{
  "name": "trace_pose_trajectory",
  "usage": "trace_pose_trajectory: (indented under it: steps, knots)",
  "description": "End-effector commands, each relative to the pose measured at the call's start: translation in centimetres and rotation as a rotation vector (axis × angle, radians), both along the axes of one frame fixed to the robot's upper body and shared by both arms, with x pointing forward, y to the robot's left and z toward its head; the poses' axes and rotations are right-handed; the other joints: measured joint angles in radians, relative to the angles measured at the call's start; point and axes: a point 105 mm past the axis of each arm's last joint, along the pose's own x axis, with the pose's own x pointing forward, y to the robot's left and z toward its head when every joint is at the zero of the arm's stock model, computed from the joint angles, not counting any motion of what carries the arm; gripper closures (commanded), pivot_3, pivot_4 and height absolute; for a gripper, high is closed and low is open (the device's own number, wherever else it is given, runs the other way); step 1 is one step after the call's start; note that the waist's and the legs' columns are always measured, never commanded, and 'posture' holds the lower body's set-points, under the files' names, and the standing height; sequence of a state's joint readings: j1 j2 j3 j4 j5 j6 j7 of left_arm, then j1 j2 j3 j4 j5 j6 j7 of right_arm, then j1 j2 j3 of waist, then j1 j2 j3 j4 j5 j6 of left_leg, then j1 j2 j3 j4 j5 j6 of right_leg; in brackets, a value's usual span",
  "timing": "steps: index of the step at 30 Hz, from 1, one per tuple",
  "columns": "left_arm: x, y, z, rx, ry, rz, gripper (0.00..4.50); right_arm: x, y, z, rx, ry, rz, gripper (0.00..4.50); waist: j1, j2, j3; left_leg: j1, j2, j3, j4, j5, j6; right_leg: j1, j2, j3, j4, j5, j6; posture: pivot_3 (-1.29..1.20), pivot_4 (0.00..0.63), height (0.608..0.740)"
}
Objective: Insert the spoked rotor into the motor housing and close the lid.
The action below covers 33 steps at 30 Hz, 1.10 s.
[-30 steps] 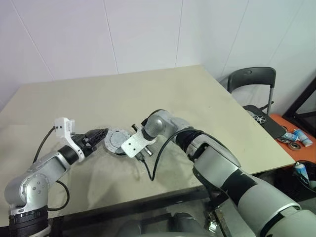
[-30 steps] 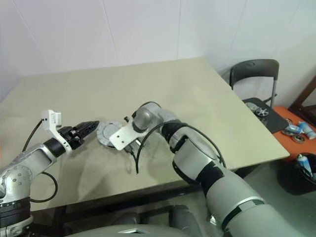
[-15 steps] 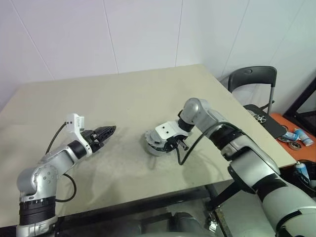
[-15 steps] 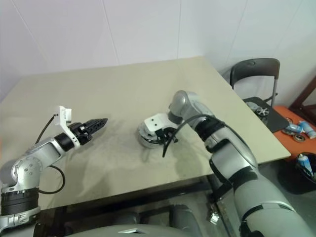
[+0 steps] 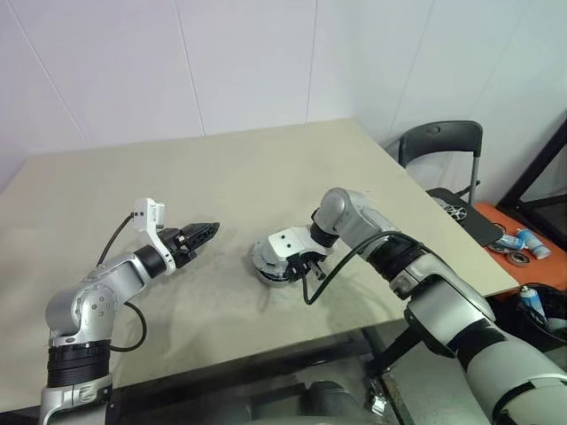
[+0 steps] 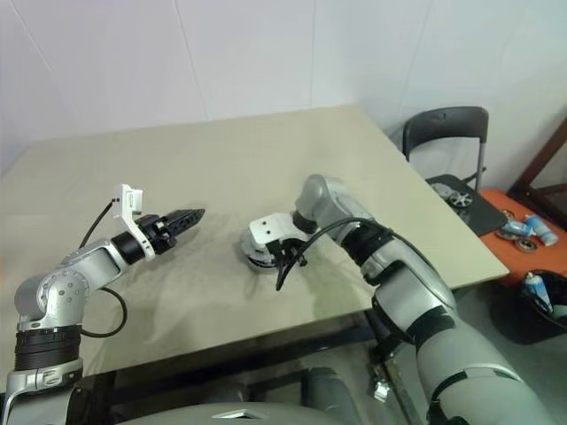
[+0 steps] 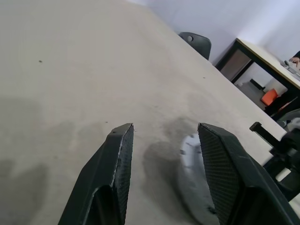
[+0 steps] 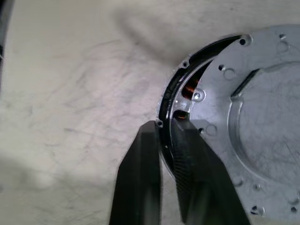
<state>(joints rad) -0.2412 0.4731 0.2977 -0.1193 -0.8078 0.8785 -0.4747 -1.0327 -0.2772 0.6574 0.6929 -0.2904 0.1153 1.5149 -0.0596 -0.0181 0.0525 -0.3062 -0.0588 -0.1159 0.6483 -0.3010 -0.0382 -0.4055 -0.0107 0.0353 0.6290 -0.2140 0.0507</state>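
The right gripper (image 8: 161,140) pinches the housing (image 8: 174,96) rim, one finger outside, one inside beside the copper windings; the lid (image 8: 262,122) sits askew on top. Both lie centre frame on the table (image 5: 266,168). The left gripper (image 5: 205,232), centre left, stands open and empty. No readable writing.

I stand at a beige table (image 5: 266,168) against a white panelled wall (image 5: 221,62). To my right, a black folding chair (image 5: 440,142) carries a small spoked wheel (image 5: 458,211). Beyond it an orange surface (image 5: 523,250) holds some small parts I can't make out.
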Motion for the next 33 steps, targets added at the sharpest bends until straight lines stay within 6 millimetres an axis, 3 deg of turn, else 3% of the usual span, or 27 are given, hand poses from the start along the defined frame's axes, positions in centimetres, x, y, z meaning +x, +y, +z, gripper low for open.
trace_pose_trajectory:
  steps: [1, 2, 8, 11, 14, 17, 19, 22, 24, 27, 31, 33]
  knots:
    - [-0.1, 0.2, 1.3, 0.003, -0.052, 0.006, 2.18, 0.7, 0.5, 0.5, 0.012, 0.023, -0.074, 2.85, -0.011, 0.0, 0.0, 0.003, 0.001, 0.0, 0.0, 0.0, 0.0, 0.003, 0.001, -0.001, 0.0, 0.0, 0.0, 0.0, 0.0, 0.74]
    - [-0.2, 0.2, 1.2, 0.002, -0.05, 0.007, 2.18, 0.4, 0.4, 0.8, 0.01, 0.051, -0.063, 2.57, -0.014, 0.0, 0.0, 0.004, 0.002, 0.0, 0.0, 0.0, 0.0, 0.005, 0.001, -0.002, 0.0, -0.001, 0.0, 0.0, 0.0, 0.74]
    - [-0.2, 0.3, 1.0, -0.001, -0.047, 0.012, 2.18, -0.9, -0.1, 3.2, 0.061, 0.11, -0.012, 2.57, -0.004, 0.003, 0.002, 0.0, 0.002, -0.002, 0.0, 0.001, -0.001, 0.0, -0.002, -0.008, 0.0, 0.0, 0.001, 0.0, 0.0, 0.74]
    - [-0.2, 0.3, 1.0, -0.002, -0.049, 0.013, 2.18, -1.8, -0.6, 4.4, 0.106, 0.117, 0.003, 2.57, 0.006, 0.002, 0.001, -0.013, 0.001, -0.002, 0.001, -0.001, -0.004, -0.013, -0.004, -0.007, -0.001, 0.002, 0.002, 0.0, 0.0, 0.74]
    - [0.0, 0.3, 1.2, -0.003, -0.055, 0.01, 2.18, -2.4, -0.8, 6.8, 0.241, 0.148, -0.044, 2.57, 0.015, 0.002, 0.001, -0.03, 0.001, -0.001, 0.002, -0.001, -0.005, -0.029, -0.005, -0.006, 0.0, 0.005, -0.002, 0.0, 0.0, 0.74]
    - [0.1, 0.3, 1.3, -0.003, -0.059, 0.008, 2.18, -1.9, -0.3, 9.1, 0.418, 0.135, -0.151, 2.57, 0.024, 0.002, 0.001, -0.035, 0.001, -0.001, 0.001, -0.002, -0.006, -0.036, -0.005, -0.006, -0.001, 0.005, -0.003, 0.0, 0.0, 0.74]
    - [0.1, 0.4, 1.3, -0.002, -0.06, 0.007, 2.18, -0.1, 0.3, 9.8, 0.563, -0.008, -0.269, 2.57, 0.027, 0.002, 0.001, -0.035, 0.001, -0.001, 0.001, -0.002, -0.005, -0.035, -0.005, -0.006, -0.001, 0.006, -0.003, 0.0, 0.0, 0.74]
    - [0.2, 0.4, 1.5, -0.002, -0.062, 0.001, 2.18, 1.7, 0.5, 9.7, 0.721, -0.177, -0.462, 2.57, 0.037, 0.0, 0.0, -0.032, 0.001, 0.0, 0.001, -0.002, -0.005, -0.032, -0.005, -0.006, -0.001, 0.006, -0.003, 0.0, 0.0, 0.74]
    - [0.3, 0.3, 1.6, -0.002, -0.062, -0.001, 2.18, 1.5, -0.2, 8.8, 0.78, -0.197, -0.56, 2.57, 0.046, 0.0, 0.0, -0.032, 0.001, 0.0, 0.001, -0.002, -0.005, -0.032, -0.004, -0.006, 0.0, 0.006, -0.003, 0.0, 0.0, 0.74]
    - [0.4, 0.2, 1.4, 0.01, -0.051, -0.021, 2.18, 0.8, -1.2, 7.3, 0.816, -0.205, -0.654, 1.97, 0.054, 0.001, 0.0, -0.033, 0.001, 0.0, 0.002, -0.002, -0.005, -0.032, -0.004, -0.006, -0.001, 0.006, -0.003, 0.0, 0.0, 0.74]
    - [0.8, -0.3, 1.4, 0.018, -0.045, -0.047, 2.18, 0.3, -2.2, 3.8, 0.7, -0.121, -0.771, 0.65, 0.047, 0.0, 0.0, -0.031, 0.001, 0.002, 0.003, -0.002, -0.005, -0.031, -0.004, -0.006, -0.001, 0.006, -0.002, 0.0, 0.0, 0.74]
    - [1.1, -0.8, 1.7, 0.019, -0.051, -0.065, 2.18, 0.5, -2.6, 2.9, 0.685, -0.115, -0.811, 0.65, 0.045, 0.001, 0.0, -0.03, 0.002, 0.002, 0.004, -0.002, -0.005, -0.028, -0.002, -0.006, -0.001, 0.006, -0.003, 0.0, 0.0, 0.74]
